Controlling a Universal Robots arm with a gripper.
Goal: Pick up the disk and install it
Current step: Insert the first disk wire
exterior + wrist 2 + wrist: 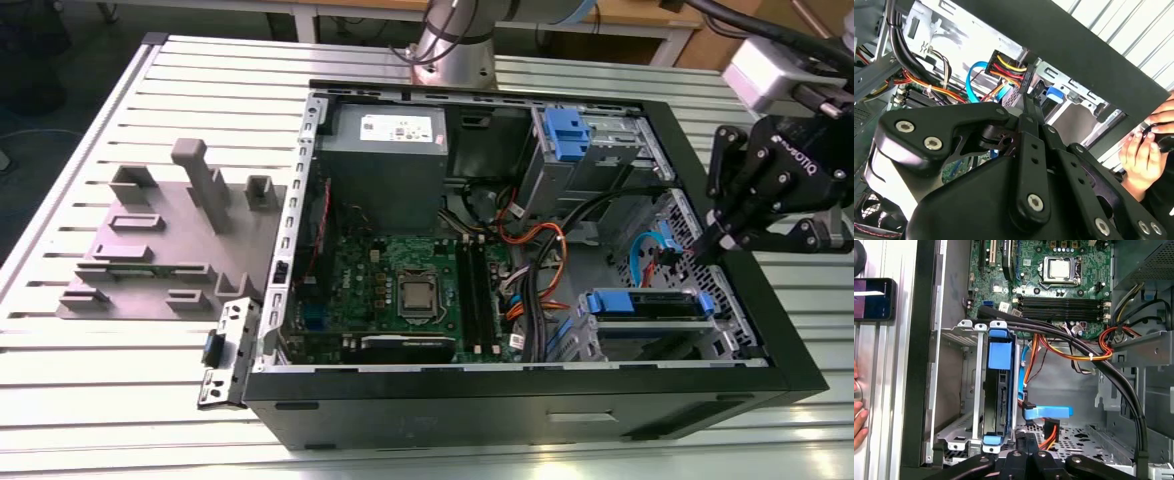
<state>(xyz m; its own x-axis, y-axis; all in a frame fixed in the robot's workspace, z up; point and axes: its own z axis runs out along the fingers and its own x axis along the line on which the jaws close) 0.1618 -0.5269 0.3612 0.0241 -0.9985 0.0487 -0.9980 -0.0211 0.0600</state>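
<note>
You have one open computer case (pixel 787 375) on the table (pixel 120 360) and one grey plastic fixture (pixel 160 245) beside it. Inside the case, count one circuit board (pixel 400 270), one processor (pixel 416 295), one power supply box (pixel 384 140), and two blue drive carriers: one at the far bay (pixel 567 135), one in the near bay (pixel 650 303). One gripper (pixel 707 245) hangs over the case, and one person's hand (pixel 1144 150) is in the second wrist view.

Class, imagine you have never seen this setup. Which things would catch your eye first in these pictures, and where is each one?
First comes the open computer case on the slatted table, its green motherboard exposed. Next, the black gripper hangs over the case's edge at the exterior view's right, just above the disk in its blue carrier, which sits in the metal drive bay. A grey stepped fixture lies on the table at that view's left.
</note>
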